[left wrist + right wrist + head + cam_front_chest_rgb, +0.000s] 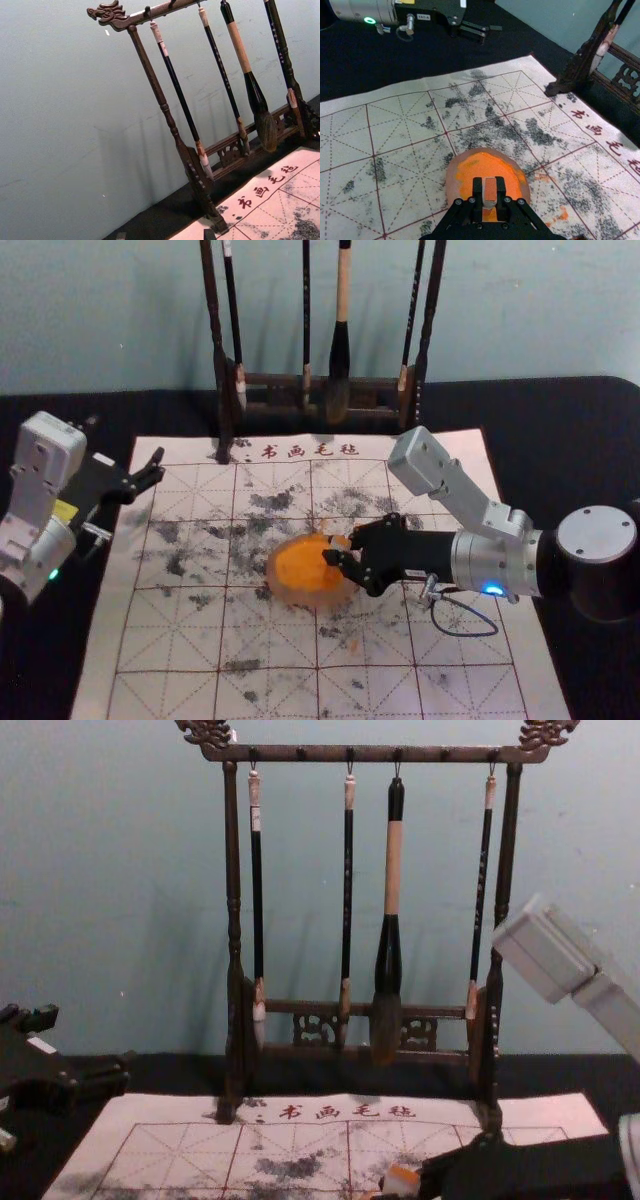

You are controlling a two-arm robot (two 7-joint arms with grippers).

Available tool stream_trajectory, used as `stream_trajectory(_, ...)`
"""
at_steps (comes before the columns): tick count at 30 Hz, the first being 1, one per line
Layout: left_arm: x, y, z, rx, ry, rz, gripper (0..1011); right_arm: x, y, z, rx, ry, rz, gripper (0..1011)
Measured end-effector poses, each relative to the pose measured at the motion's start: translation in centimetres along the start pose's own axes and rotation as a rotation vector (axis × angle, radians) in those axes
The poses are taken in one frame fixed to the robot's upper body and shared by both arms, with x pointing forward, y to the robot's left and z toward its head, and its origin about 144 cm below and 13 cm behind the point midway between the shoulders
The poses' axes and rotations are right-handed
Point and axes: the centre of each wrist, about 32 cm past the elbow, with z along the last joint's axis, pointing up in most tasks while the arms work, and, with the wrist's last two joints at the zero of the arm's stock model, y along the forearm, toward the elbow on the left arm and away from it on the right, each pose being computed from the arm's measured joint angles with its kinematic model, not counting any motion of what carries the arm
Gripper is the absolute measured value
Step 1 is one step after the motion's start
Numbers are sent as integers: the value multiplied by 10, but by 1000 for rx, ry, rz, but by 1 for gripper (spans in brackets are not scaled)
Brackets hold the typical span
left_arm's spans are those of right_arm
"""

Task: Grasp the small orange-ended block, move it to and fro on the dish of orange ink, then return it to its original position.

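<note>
At 2 o'clock on the round pale dish of orange ink [292, 597], head view, the black right gripper [490, 192] pinches the small orange-ended block [490, 187]; ink contact unclear. Left gripper [154, 469] idle, spread, toward 10 o'clock.

We note silver-grey casings and black sections on both our arms. On our right arm [478, 558], a rounded, box-shaped housing [418, 462] joins an angled link; a grey disc cap [597, 531] carries small screws around its edge. We fit a blue indicator light [493, 590] and a thin dark cable [465, 634] here. Our left arm [20, 535] bears a yellow label [65, 511], a green indicator light [53, 574] and a metal connector [97, 531]. Our right tool [335, 548] and left tool [158, 466] are black; round-headed screws [506, 199] stud the right one's base.
</note>
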Motion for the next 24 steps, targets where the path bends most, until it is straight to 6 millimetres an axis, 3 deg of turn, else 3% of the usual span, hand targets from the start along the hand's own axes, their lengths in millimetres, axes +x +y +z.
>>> stream_trajectory(24, 0, 0, 0, 0, 0, 0, 1001, 1, 25, 8, 4, 32, 38, 121)
